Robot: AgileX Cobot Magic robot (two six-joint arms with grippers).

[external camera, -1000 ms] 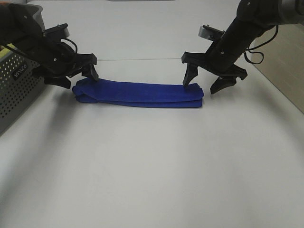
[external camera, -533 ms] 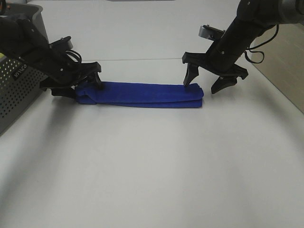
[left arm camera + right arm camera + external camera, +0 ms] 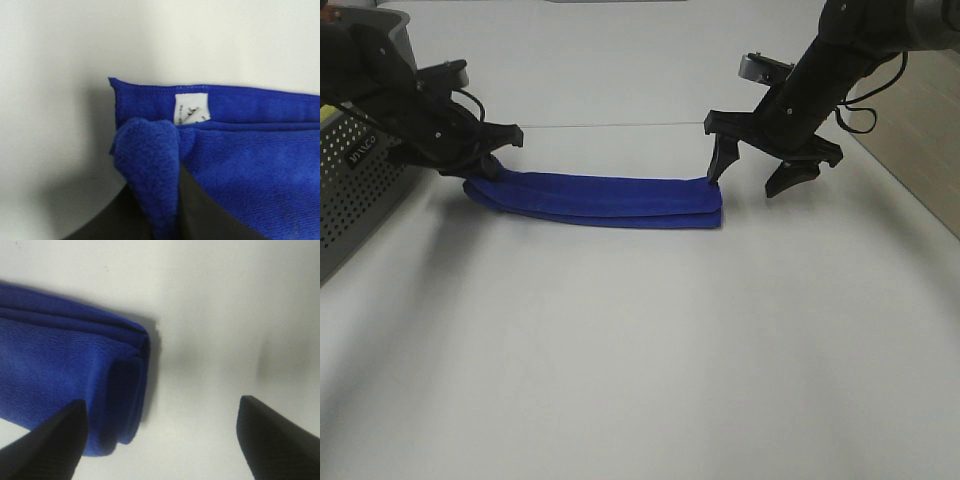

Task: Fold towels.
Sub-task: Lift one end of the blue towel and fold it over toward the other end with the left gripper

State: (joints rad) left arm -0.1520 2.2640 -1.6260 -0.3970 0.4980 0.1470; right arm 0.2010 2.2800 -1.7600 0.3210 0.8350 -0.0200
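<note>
Left end of the blue towel toward the table's left edge covered by the left gripper, its fingertips buried in cloth, white tag print too blurred to read, grey perforated basket cut off at the picture's left, label illegible, right gripper fingers cropped in the wrist view.

A white desk fills nearly the whole high view, matte and bare across its near half, with soft grey shadows towards the lower corners. A thin dark seam runs straight across its far part. At the left edge stands a grey perforated basket, cut off by the frame, its wall dotted with rows of small holes. The basket bears a dark label with pale lettering too small to read. Past the desk's right edge shows a brownish surface.
</note>
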